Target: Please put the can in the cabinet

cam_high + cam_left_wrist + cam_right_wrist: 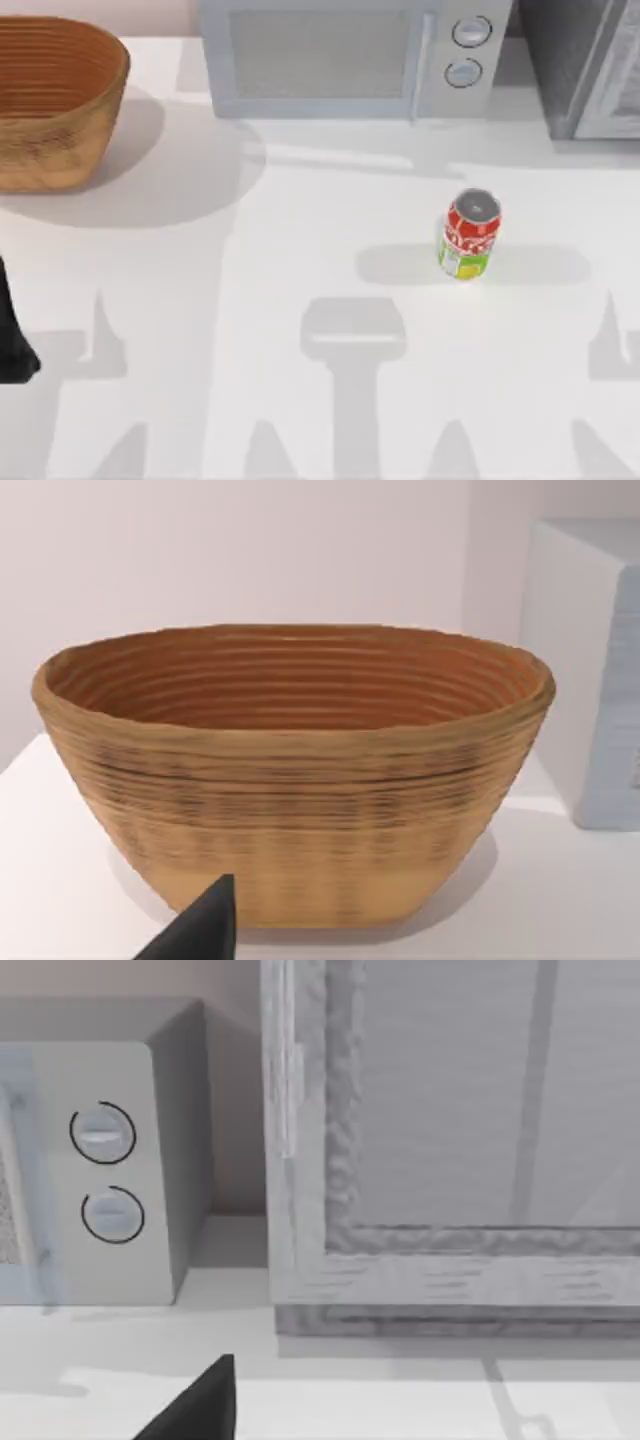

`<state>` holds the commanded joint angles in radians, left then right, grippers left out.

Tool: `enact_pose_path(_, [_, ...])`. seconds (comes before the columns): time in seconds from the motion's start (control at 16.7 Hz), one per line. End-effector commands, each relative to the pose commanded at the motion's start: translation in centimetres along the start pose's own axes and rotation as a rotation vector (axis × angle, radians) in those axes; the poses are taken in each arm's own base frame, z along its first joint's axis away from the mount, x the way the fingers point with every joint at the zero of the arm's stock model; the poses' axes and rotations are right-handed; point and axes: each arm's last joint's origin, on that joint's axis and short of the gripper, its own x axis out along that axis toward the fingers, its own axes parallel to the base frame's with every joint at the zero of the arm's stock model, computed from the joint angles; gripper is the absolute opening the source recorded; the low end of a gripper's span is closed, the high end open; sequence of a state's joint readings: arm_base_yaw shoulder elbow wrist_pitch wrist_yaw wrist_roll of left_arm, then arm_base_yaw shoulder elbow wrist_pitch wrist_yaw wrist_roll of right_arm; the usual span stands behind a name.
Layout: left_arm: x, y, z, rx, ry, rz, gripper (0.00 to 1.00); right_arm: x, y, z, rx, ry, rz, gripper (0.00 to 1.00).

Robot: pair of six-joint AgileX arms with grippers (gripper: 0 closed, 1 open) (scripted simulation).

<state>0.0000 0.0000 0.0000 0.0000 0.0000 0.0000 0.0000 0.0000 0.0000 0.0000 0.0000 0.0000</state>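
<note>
Can stands upright on the counter, right of centre, long axis vertical. Cabinet lies at roughly 1 o'clock from it, door looks closed; microwave at 11 o'clock. Left arm parked at the left edge, about 8 o'clock from the can. Right arm judged nearer. Claw state: cannot tell for either.

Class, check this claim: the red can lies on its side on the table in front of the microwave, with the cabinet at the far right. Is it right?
One detail is wrong. The top view shows the can standing upright, silver top up, not on its side. It does stand in front of the microwave, with the cabinet at the far right.
</note>
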Motion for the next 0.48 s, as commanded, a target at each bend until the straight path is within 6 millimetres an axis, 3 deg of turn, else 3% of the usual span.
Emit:
enact_pose_path(0.18, [0.0,0.0,0.0,0.0,0.0,0.0,1.0,0.0,0.0,0.0,0.0,0.0,0.0,1.0])
enact_pose_path(0.48, [0.0,0.0,0.0,0.0,0.0,0.0,1.0,0.7,0.5,-3.7,0.036,0.237,0.047,1.0])
